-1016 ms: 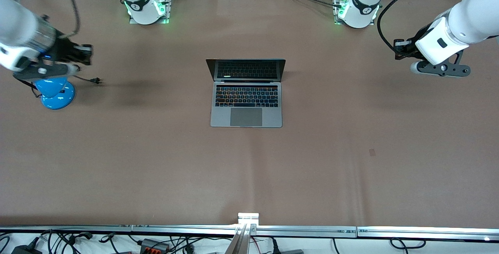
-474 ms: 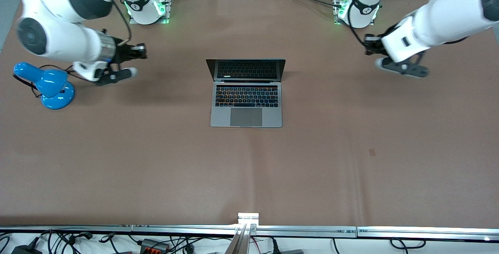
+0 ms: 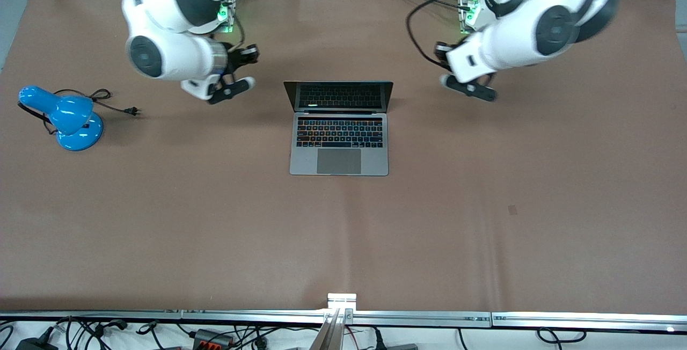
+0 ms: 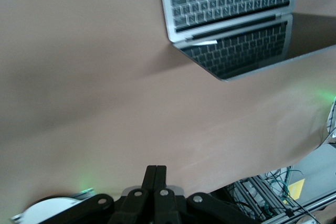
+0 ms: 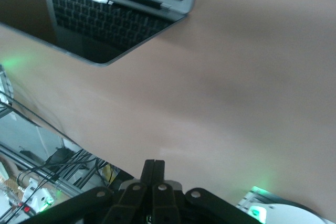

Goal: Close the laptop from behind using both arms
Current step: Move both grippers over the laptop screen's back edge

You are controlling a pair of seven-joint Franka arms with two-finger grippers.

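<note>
The silver-grey laptop (image 3: pixel 339 140) stands open at the middle of the table, its dark screen upright and facing the front camera. My right gripper (image 3: pixel 252 53) is shut and empty, in the air over the table beside the screen, toward the right arm's end. My left gripper (image 3: pixel 439 50) is shut and empty, in the air beside the screen toward the left arm's end. The left wrist view shows the shut fingers (image 4: pixel 156 174) with the laptop (image 4: pixel 231 3) some way off. The right wrist view shows the shut fingers (image 5: pixel 153 169) and the laptop (image 5: pixel 121 3) likewise apart.
A blue desk lamp (image 3: pixel 67 119) with a black cord and plug (image 3: pixel 131 109) sits near the right arm's end of the table. The arm bases (image 3: pixel 204 12) (image 3: pixel 488 14) stand farther from the front camera than the laptop. A metal rail (image 3: pixel 343 315) edges the table nearest the camera.
Both arms have swung inward from the table's ends toward the laptop's screen. The right arm has left the blue lamp uncovered. The laptop has not moved.
</note>
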